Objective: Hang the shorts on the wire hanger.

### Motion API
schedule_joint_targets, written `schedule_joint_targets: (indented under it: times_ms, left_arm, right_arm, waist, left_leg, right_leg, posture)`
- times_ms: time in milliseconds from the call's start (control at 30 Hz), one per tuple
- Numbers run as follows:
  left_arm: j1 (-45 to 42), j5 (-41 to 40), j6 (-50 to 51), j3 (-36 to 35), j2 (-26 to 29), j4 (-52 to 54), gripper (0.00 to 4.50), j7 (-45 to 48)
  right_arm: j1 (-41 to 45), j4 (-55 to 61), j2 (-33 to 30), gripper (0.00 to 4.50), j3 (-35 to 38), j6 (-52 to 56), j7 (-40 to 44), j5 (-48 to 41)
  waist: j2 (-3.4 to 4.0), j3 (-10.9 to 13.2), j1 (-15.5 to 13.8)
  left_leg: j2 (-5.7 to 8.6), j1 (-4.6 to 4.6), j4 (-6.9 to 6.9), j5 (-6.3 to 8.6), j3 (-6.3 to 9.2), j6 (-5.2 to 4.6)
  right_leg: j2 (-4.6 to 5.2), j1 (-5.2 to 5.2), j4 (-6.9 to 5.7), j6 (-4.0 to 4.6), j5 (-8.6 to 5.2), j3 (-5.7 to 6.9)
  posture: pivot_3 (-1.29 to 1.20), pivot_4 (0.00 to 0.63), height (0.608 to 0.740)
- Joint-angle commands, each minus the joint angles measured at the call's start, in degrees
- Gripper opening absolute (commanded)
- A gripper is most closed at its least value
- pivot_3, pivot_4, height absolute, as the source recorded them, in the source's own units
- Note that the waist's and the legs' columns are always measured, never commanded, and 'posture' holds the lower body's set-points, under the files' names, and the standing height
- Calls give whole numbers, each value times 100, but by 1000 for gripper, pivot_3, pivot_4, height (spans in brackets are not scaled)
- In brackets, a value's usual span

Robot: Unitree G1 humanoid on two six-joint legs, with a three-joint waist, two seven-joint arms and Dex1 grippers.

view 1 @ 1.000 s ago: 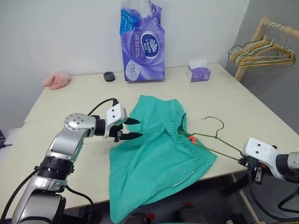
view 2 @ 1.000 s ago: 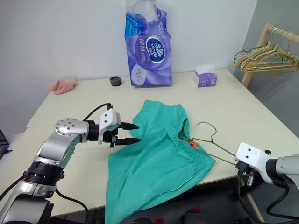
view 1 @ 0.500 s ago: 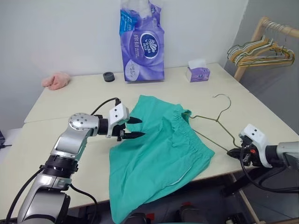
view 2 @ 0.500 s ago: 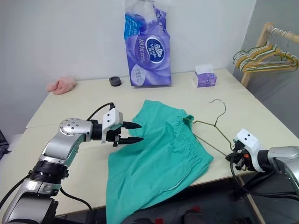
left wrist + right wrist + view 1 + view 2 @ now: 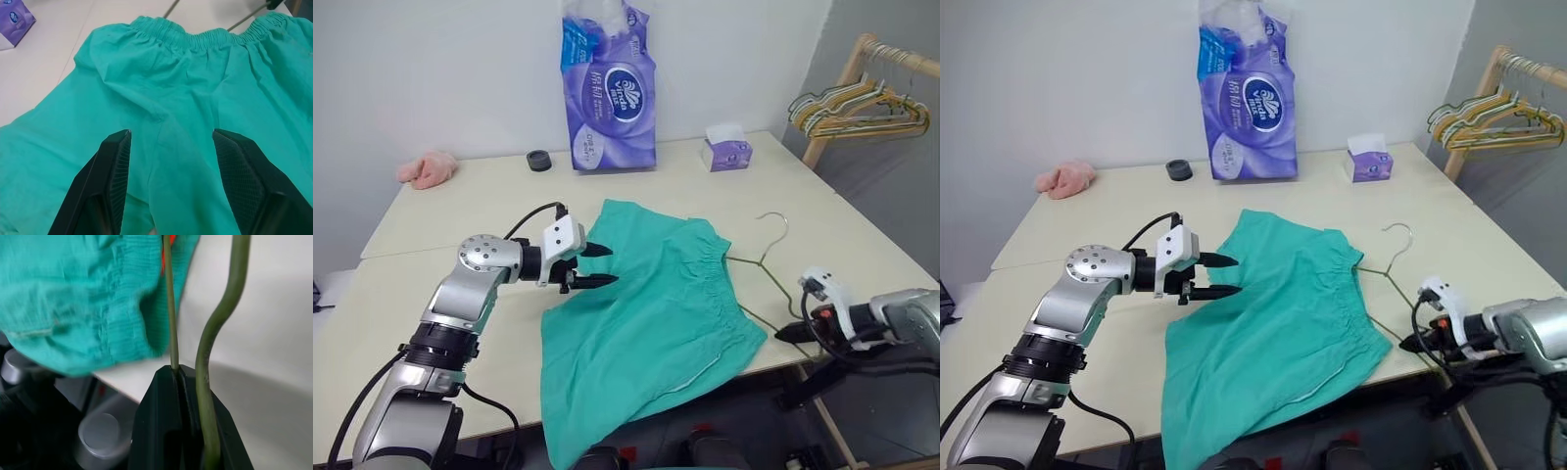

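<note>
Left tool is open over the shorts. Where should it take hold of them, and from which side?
Best bet: the gathered waistband of the shorts, near its far corner, coming down from above. The cloth lies flat on the table, and the bunched band offers a ridge to pinch. The left tool hovers open over the leg.

A plain indoor room set up for a laundry chore, more like a test room than a lived-in home: a bare white wall [image 5: 440, 69] stands behind a wide pale table [image 5: 470, 201] with little on it. A big purple pack of tissue rolls [image 5: 612, 88], a small purple tissue box [image 5: 728, 150], a black round lid [image 5: 539, 160] and a pink cloth [image 5: 428, 168] lie along its far edge. At the right a wooden clothes rack [image 5: 842, 98] carries bunched yellow and green hangers [image 5: 857, 103]
</note>
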State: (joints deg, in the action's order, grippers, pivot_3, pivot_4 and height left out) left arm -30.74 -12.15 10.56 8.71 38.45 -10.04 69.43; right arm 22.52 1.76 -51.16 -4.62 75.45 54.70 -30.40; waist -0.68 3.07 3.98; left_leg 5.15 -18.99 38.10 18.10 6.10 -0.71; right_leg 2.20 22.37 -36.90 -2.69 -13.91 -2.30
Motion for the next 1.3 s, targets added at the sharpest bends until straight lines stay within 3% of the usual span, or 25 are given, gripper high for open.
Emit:
schedule_joint_targets:
  times_ms: [33,267,367,500,600,800,1133,1300]
  left_arm:
    - [-87,-5,-85,-86,7,96,2779,-12]
    - [-190,-49,-37,-150,-106,39,2779,-117]
    - [-306,-126,123,-375,-229,-105,2779,-471]
    - [-606,-303,324,-708,-415,-411,3638,-853]
    - [-835,-375,341,-873,-494,-629,4464,-993]
    - [-1587,-517,215,-991,-456,-878,4464,-748]
    - [-1741,139,-823,-35,45,-904,4464,787]
    - [-1877,434,-1400,151,-266,-1466,4464,703]
  right_arm:
    - [601,-470,432,0,207,212,-391,-8]
    - [1348,-1017,1118,0,357,89,-815,18]
    - [1471,-661,1133,0,541,67,-774,-150]
    - [1401,16,1131,0,600,-247,-794,-212]
    - [1207,507,1016,0,323,-682,-784,-46]
    - [672,1585,579,0,-593,-1814,-649,593]
    - [519,2061,91,0,-1413,-3111,-334,1543]
    - [489,2400,-21,0,-1519,-3356,-103,1692]
  waist:
    - [3,-2,19]
    - [6,-7,65]
    - [15,-25,87]
    - [16,-28,118]
    - [15,-29,118]
    - [14,-30,119]
    - [15,-30,197]
    - [14,-31,216]
  left_leg:
    - [1,-1,1,0,0,0]
    - [4,-7,1,-1,5,2]
    - [7,-76,11,-12,3,22]
    - [7,-182,61,-15,8,26]
    - [15,-195,77,-14,3,26]
    - [15,-189,84,-14,4,25]
    - [14,-181,87,-16,2,29]
    - [14,-181,90,-16,4,28]
  right_leg:
    - [0,2,-1,1,1,-1]
    - [1,10,-8,7,6,1]
    - [3,87,-20,9,12,-4]
    - [2,178,-44,15,18,5]
    - [6,188,-56,14,19,-2]
    - [6,184,-70,7,25,1]
    - [5,183,-85,12,28,0]
    - [6,181,-85,13,29,2]
  posture:
    - [-160,0,740]
    - [-158,0,740]
    - [-151,0,740]
    - [-154,0,740]
    - [-154,0,740]
    - [-168,0,740]
    - [-177,2,740]
    - [-184,3,740]
